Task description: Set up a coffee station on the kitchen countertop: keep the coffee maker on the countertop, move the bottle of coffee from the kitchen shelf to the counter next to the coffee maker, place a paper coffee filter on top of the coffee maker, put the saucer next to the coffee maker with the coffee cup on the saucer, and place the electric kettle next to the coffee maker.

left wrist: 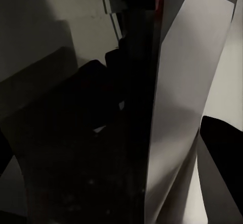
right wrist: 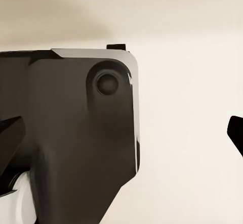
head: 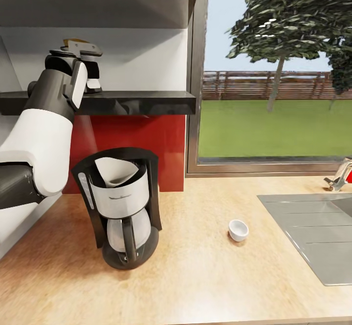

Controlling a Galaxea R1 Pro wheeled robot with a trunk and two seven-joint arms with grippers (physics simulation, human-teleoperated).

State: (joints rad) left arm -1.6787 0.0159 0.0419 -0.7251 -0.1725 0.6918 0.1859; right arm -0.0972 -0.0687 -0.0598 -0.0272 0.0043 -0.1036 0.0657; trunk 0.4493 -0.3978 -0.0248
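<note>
On the surface (head: 205,271), the coffee maker (head: 122,207) stands at the left with a paper coffee filter (head: 117,172) in its top, and the coffee cup (head: 238,229) sits well apart to its right. The left tool (head: 85,63) reaches up to the shelf (head: 146,102) against a dark, yellow-topped object; I cannot tell its grip. The right tool's fingertips (right wrist: 235,133) are spread wide.

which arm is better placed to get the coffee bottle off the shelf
Left, probably. The left gripper is raised to the dark shelf above the coffee maker, at something yellow-topped that may be the bottle.
</note>
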